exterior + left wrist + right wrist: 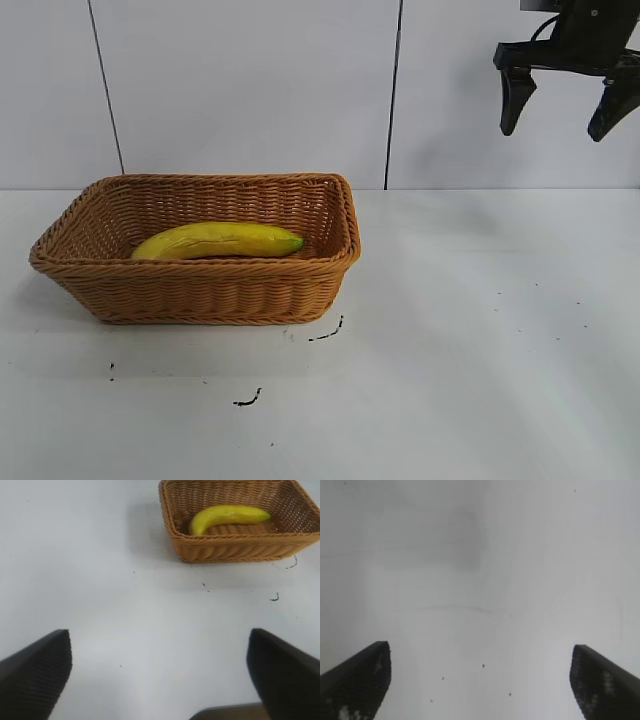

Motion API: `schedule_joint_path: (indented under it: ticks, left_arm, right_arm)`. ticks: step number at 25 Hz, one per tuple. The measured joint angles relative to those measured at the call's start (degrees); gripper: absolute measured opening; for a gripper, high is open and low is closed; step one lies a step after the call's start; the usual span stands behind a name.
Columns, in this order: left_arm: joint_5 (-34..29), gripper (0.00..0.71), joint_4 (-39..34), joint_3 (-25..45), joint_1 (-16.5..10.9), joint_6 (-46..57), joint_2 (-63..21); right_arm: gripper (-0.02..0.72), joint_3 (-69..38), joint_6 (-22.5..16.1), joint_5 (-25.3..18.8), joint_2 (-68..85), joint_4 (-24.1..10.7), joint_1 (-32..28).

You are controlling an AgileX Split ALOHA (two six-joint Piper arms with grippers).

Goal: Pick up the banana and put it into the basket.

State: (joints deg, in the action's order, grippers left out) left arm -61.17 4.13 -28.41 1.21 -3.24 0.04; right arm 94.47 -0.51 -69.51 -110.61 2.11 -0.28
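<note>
Exterior view: the banana is lying lengthwise on the floor of the basket, its greenish tip pointing toward the right wall. The right gripper is hanging high at the upper right, well apart from the basket, fingers spread and holding nothing. The left gripper is not showing here. Small dark marks are dotting the table in front of the basket.

Left wrist view: the left gripper is hovering over bare table, fingers spread wide, nothing between them. The basket is sitting well ahead with the banana resting inside.

Right wrist view: the right gripper is looking down on bare table only, fingers apart and empty.

Assessment: the task is appearing complete. The banana is judged light, fairly firm but bruisable, with smooth skin likely to slip under a tip grip; the mid-body, across its narrow width, would be the sound hold. Whether it is touching the near wall is probable, not certain.
</note>
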Motion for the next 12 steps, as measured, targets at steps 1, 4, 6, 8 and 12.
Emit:
schedule_joint_path:
  ticks: [1,4,6,8,12]
  left_arm:
    - [0.0,0.69,0.0,0.0,0.0,0.0,0.0]
    - [0.0,0.69,0.0,0.0,0.0,0.0,0.0]
    - [0.0,0.69,0.0,0.0,0.0,0.0,0.0]
    - [0.0,0.69,0.0,0.0,0.0,0.0,0.0]
    - [0.0,0.69,0.0,0.0,0.0,0.0,0.0]
  right_arm:
    - [0.68,-4.27,0.51,0.0,2.45,0.26,0.0]
    - [0.68,-16.29,0.89,-0.05,12.16,0.46,0.0]
    - [0.68,-24.25,1.13,-0.1,18.59,0.46,0.0]
    - [0.68,-31.3,1.74,-0.1,25.13,0.46,0.0]
    - [0.68,-45.56,2.61,1.96,39.64,0.46,0.0]
